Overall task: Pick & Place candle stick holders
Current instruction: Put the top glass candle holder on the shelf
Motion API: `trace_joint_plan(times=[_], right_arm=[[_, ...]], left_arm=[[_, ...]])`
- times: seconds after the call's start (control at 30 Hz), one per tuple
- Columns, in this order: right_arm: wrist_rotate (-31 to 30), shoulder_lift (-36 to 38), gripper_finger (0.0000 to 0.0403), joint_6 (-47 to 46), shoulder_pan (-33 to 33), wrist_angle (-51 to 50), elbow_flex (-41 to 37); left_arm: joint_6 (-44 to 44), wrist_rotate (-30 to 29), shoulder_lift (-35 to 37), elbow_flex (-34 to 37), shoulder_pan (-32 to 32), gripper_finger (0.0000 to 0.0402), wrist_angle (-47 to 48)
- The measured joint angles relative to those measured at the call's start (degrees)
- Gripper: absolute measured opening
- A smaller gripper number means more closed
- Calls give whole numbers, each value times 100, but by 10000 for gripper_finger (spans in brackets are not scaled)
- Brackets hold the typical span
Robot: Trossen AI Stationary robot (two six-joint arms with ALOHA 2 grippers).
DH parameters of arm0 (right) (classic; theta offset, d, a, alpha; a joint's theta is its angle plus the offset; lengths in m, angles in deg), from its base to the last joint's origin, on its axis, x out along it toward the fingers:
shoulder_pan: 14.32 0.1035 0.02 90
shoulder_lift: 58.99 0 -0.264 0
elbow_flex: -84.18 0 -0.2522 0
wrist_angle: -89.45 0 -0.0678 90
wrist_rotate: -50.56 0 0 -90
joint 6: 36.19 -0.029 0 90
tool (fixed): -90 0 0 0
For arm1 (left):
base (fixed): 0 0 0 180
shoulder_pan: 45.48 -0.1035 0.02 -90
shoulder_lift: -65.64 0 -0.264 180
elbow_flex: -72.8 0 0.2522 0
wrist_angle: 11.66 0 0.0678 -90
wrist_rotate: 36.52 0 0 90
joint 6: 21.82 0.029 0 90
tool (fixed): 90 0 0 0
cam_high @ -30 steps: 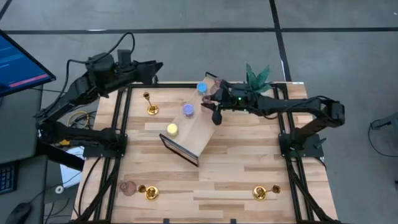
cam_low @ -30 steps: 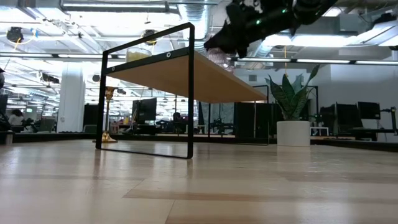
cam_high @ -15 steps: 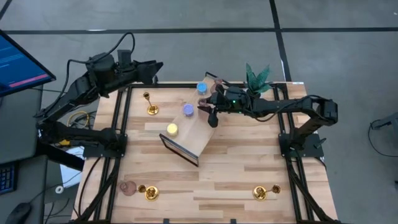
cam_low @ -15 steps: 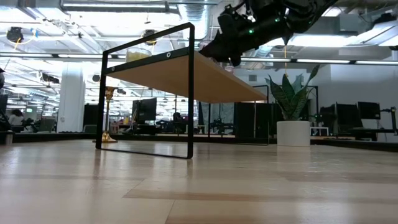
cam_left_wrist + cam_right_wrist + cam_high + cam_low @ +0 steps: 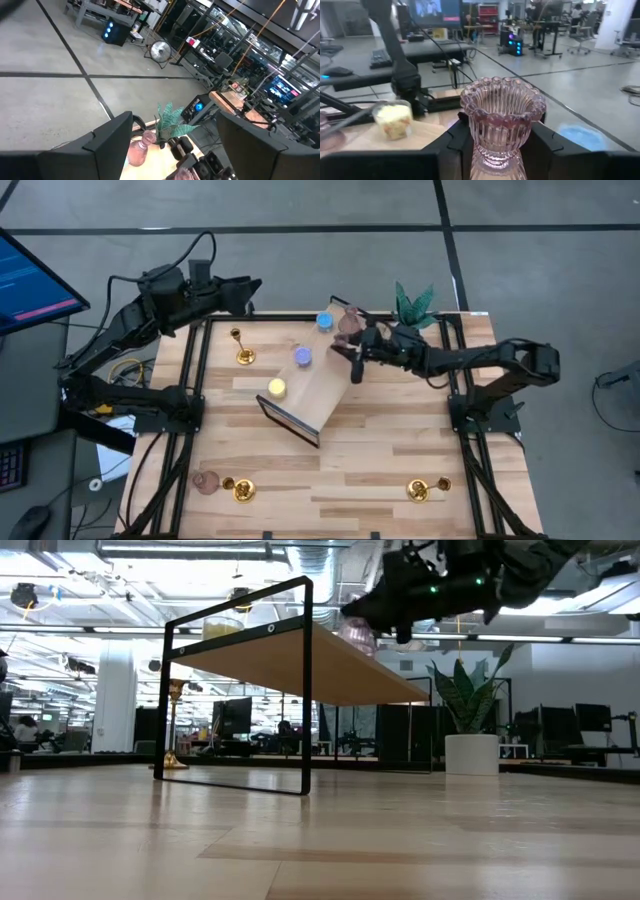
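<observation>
Pink holder (image 5: pixel 502 122) clamped in right end effector (image 5: pixel 357 360); three round holders (image 5: pixel 302 357) on shelf (image 5: pixel 318 395).

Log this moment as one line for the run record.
right gripper: shut on pink ribbed glass candle holder, over far end of wooden shelf | left gripper: waiting at table's far-left corner | yellow round holder: on shelf

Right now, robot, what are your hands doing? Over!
Right tool shut on pink candle stick holder, over the wooden shelf. Left tool parked at the table's back edge, empty. Nothing blocking.
</observation>
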Motion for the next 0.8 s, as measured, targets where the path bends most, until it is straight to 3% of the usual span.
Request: trace_joint_plan(times=[0.8], right_arm=[[55, -455, 109, 299, -134, 352, -82]], left_arm=[[-2, -72, -2, 0, 1, 289, -61]])
